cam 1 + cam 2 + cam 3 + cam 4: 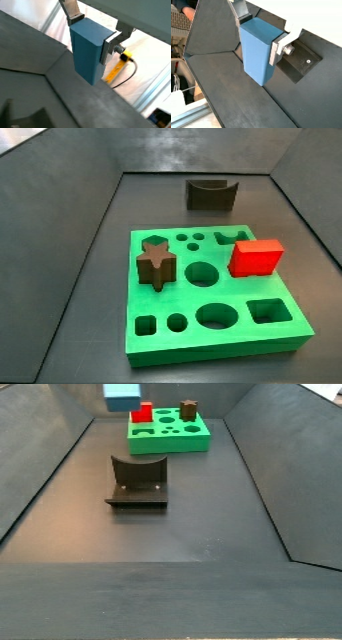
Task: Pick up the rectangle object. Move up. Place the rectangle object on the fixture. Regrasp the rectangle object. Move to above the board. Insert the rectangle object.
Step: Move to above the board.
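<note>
In both wrist views my gripper [92, 34] [260, 34] is shut on the rectangle object [87, 52] [256, 52], a light-blue block pinched near its upper end between the silver fingers [75, 20] and hanging clear of the dark floor. In a side view only the block's lower end [123, 393] shows at the frame's top edge, in the air near the board's left side; the gripper itself is out of frame there. The fixture [138, 481] [210, 194] stands on the floor apart from the green board [174, 346] [167, 442]. A wrist view shows the fixture [299, 64] below, beside one finger.
A red cube [257, 257] [143, 412] and a brown star piece [156, 263] [190, 408] sit on the board. Dark sloping walls [40, 494] enclose the floor. A black cable [115, 71] lies outside the wall.
</note>
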